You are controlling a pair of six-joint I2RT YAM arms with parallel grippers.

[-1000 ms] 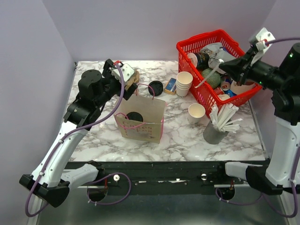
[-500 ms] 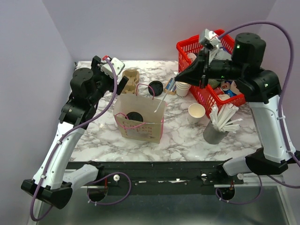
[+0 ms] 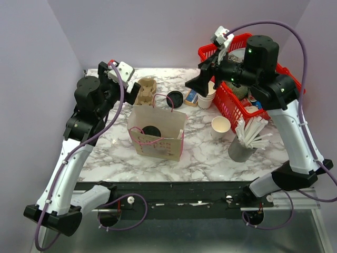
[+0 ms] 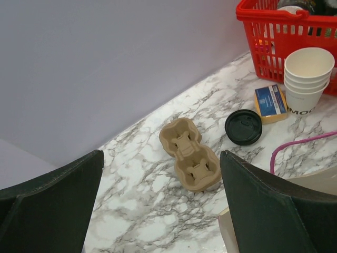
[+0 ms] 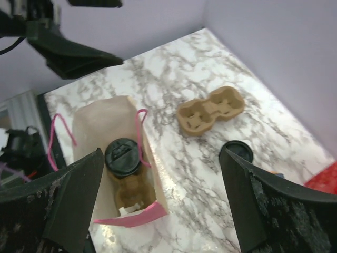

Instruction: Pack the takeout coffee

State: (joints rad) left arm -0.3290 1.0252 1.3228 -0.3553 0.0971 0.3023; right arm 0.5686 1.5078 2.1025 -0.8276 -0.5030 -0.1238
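1. Black jaws of the right gripper (image 5: 160, 163) stand wide apart and empty above the paper bag (image 5: 95, 124). Half a second earlier they were pinched shut on a thin white stick carried over from the red basket (image 4: 266, 14). The stick is no longer in the grip.
2. Directly beneath, the takeout coffee (image 5: 122, 155) stands upright inside the bag with its black lid on and what looks like brown pulp packing beside it. A small white scrap (image 5: 122, 211) shows low in the bag, but whether it is the released stick cannot be told.
3. The left gripper (image 4: 162, 158) hangs over the back-left of the marble table (image 4: 158, 221), just behind the bag. Its jaws are spread as wide as a second ago and hold nothing.
4. Farther out, a pulp cup carrier (image 4: 190, 155) lies on the table near a loose black lid (image 4: 244, 127), both apart from the bag. A stack of white cups (image 4: 308, 79) stands just beside the basket. A single unlidded cup (image 3: 220, 126) and a tin of white sticks (image 3: 239, 150) stand to the bag's right.
5. The coffee is bagged and the stick was let go over the opening, so the packing looks close to done. What likely remains is for the arm to lift clear without snagging the bag's pink handles (image 5: 141, 126).
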